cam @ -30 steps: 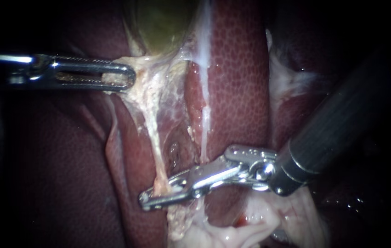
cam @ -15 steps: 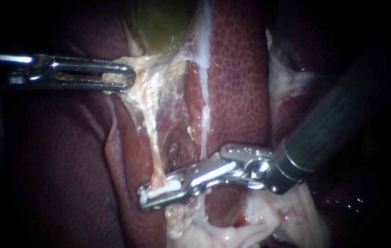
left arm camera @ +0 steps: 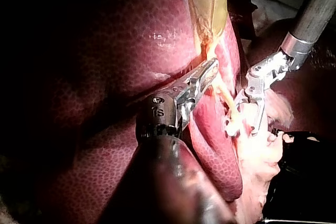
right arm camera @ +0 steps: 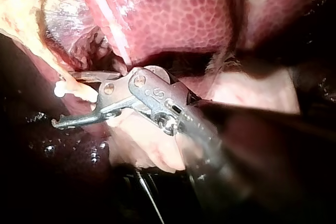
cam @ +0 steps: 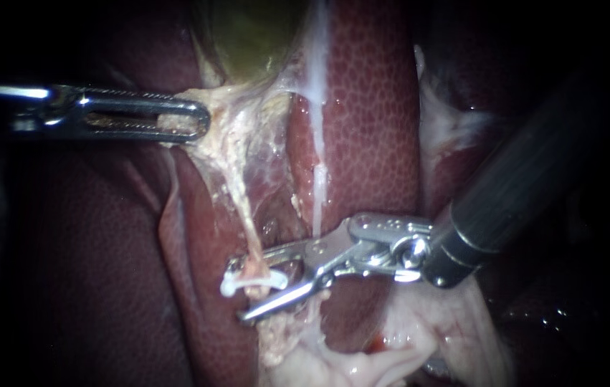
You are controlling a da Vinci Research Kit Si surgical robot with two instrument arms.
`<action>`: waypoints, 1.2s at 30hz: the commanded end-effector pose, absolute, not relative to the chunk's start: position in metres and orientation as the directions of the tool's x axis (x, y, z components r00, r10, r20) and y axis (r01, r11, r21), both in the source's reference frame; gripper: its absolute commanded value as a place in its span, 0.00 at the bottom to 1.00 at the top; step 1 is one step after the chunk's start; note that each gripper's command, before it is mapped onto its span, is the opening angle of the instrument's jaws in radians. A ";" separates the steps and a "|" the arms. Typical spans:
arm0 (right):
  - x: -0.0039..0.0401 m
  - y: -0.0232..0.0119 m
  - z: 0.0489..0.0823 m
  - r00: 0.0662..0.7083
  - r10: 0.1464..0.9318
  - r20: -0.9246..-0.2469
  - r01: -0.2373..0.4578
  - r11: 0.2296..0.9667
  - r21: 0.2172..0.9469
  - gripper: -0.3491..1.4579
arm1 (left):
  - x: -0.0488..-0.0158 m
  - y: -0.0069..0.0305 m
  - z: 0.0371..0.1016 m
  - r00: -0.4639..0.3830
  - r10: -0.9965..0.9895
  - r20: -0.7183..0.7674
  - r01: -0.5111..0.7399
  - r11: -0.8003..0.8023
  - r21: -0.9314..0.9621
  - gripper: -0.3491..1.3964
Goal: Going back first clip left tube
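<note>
Steel, and unmoved since half a second ago, the left instrument [cam: 197, 119] keeps its hand clenched on the pale tissue [cam: 229, 140] under the gallbladder [cam: 247, 36], stretching it taut toward its own shaft. Further right the change shows. The hand of the right instrument [cam: 236, 290], which was closed over the left tube [cam: 241, 215], has released, and its two jaws now stand apart with a clear gap. Between them sits the clip [cam: 254, 282], left closed around the tube's lower end. Its long axis lies across the tube and roughly along the open jaws, one end toward their tips and the other toward the hinge. It is white, smooth and slightly bowed. It lies just beside the upper jaw and apart from the lower. Beyond the hinge the liver [cam: 369, 129] shows red and speckled.
</note>
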State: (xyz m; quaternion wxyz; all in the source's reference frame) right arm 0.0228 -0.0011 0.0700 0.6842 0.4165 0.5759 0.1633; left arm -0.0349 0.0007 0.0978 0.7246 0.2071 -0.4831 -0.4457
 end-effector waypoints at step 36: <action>0.0076 0.0032 0.0570 0.225 0.521 -0.824 0.194 0.804 0.562 0.52 | -0.0351 0.0007 0.0978 0.136 -0.846 0.516 0.447 0.517 0.730 0.00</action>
